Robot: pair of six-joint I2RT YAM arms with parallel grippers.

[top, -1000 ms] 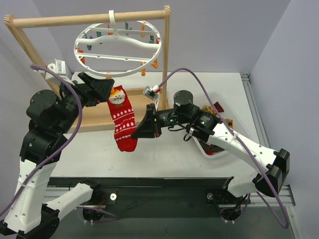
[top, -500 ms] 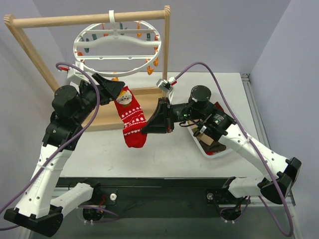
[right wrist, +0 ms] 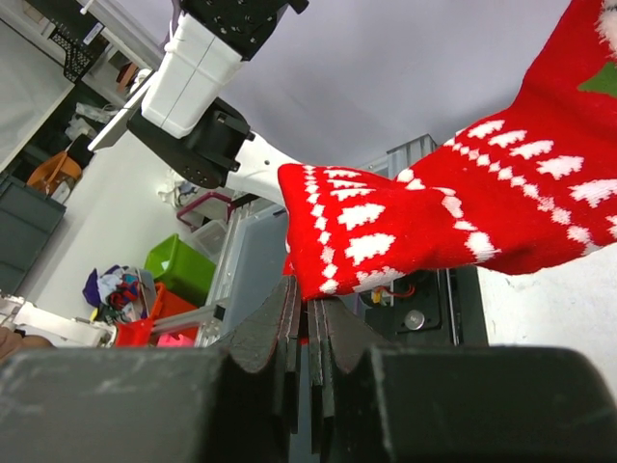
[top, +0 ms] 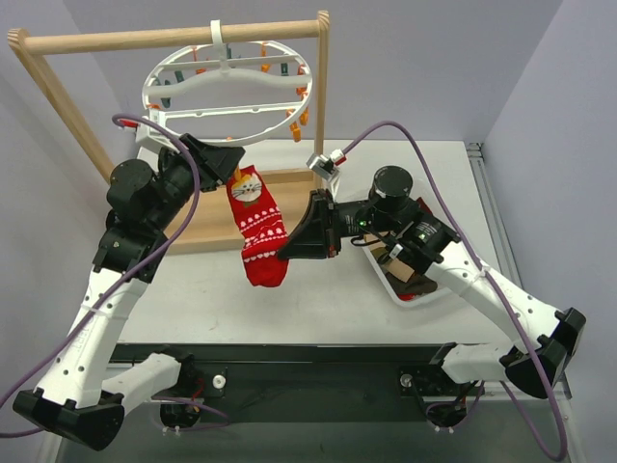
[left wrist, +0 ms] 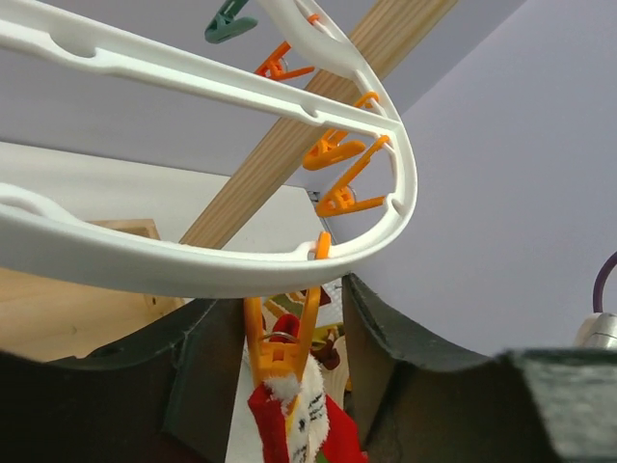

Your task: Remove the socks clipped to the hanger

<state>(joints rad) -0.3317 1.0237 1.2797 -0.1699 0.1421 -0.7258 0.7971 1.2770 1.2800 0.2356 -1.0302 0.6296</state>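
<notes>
One red sock (top: pixel 258 236) hung from the near rim of the hanger (top: pixel 154 92) by an orange clip (left wrist: pixel 281 352), other visible clips bare, so nearly done: left gripper (left wrist: pixel 289 328) spread astride that clip, right gripper (right wrist: pixel 308 307) pinching the sock's lower edge.

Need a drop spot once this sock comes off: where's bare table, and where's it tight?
Bare table runs along the near edge, below the red sock and left of the basket. Another bare strip lies behind the basket, right of the rack post. Crowded: the middle, where the left gripper and right gripper flank the sock.
</notes>
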